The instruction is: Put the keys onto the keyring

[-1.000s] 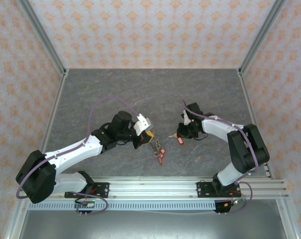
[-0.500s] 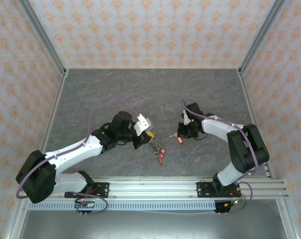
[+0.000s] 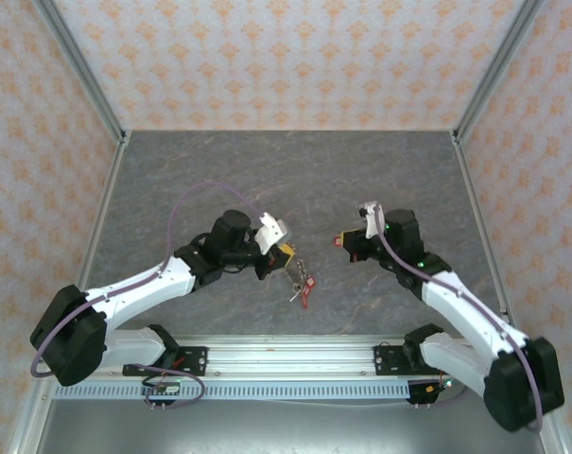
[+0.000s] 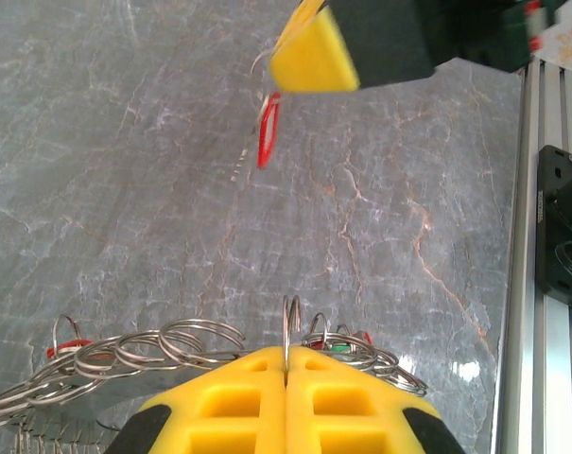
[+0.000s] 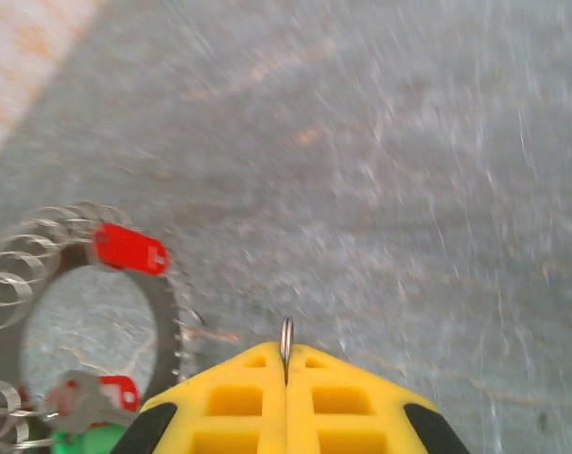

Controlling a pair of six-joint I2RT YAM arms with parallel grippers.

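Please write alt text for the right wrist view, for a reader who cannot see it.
The right gripper, its yellow fingers shut, pinches a thin metal ring edge-on over a grey marbled table. At the left, blurred, is the toothed keyring with a red key tag and small wire rings.

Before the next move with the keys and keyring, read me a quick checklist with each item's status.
1. The left gripper shut on the keyring: ok.
2. The right gripper shut on the red key's thin loop: ok.
3. The red key hanging free below the right gripper: ok.
4. The red key threaded onto the keyring: not ok, they are apart.
5. Loop lined up with a gap in the keyring: cannot tell.
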